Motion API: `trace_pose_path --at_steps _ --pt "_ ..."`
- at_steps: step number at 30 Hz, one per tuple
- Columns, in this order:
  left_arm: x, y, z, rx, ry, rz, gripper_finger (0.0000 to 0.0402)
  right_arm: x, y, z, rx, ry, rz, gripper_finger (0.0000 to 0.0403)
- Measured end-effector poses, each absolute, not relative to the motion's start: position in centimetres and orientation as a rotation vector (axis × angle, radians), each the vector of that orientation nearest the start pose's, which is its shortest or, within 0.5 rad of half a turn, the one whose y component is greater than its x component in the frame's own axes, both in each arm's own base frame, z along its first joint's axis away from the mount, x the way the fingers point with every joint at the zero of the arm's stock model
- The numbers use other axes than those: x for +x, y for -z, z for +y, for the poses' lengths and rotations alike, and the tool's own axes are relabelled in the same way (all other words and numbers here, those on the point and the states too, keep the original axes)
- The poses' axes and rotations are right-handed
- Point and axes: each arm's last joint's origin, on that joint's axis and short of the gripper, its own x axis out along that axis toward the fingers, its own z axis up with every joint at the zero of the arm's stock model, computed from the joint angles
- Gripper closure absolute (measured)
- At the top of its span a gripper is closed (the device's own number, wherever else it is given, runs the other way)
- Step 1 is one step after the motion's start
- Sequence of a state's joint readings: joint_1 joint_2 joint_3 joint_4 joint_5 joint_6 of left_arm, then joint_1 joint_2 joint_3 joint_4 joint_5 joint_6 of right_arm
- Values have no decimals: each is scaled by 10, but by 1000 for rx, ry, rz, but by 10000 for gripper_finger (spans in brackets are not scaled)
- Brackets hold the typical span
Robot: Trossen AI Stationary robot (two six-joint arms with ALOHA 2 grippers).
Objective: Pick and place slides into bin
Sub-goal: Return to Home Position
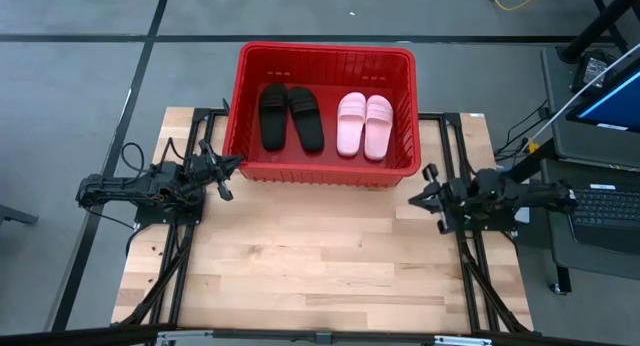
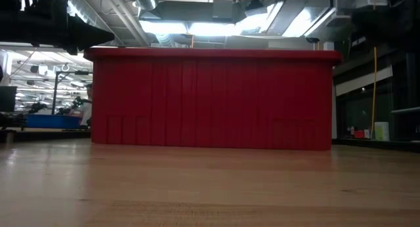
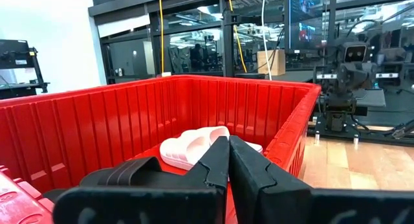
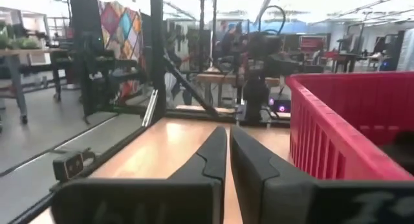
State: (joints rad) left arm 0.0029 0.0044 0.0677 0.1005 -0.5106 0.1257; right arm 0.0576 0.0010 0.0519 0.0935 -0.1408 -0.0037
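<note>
The red bin (image 1: 325, 166) stands at the table's far middle. Inside it two black slides (image 1: 290, 116) lie side by side on the left and two pale pink slides (image 1: 364, 124) on the right, soles on the bin's floor. The left wrist view shows the pink slides (image 3: 194, 143) and a black slide (image 3: 126, 174) over the bin's rim (image 3: 297, 130). My left gripper (image 1: 232, 166) is shut and empty beside the bin's near left corner. My right gripper (image 1: 418, 198) is shut and empty beside the bin's near right corner.
Bare wooden tabletop (image 1: 320, 256) lies in front of the bin. The bin's wall (image 2: 210, 102) fills the low view. Black frame rails (image 1: 175, 256) run along both table sides. A desk with a laptop (image 1: 600, 146) stands off the table's right.
</note>
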Motion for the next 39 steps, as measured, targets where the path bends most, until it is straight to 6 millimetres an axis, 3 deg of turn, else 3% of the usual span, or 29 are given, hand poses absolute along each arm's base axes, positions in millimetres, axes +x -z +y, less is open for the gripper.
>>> trace_pose_path --at_steps 6,39 --pt "88 -195 14 81 -521 -128 395 97 -173 10 10 -197 -80 380" --pt "88 -195 14 81 -521 -128 394 97 -173 10 68 -199 -72 379"
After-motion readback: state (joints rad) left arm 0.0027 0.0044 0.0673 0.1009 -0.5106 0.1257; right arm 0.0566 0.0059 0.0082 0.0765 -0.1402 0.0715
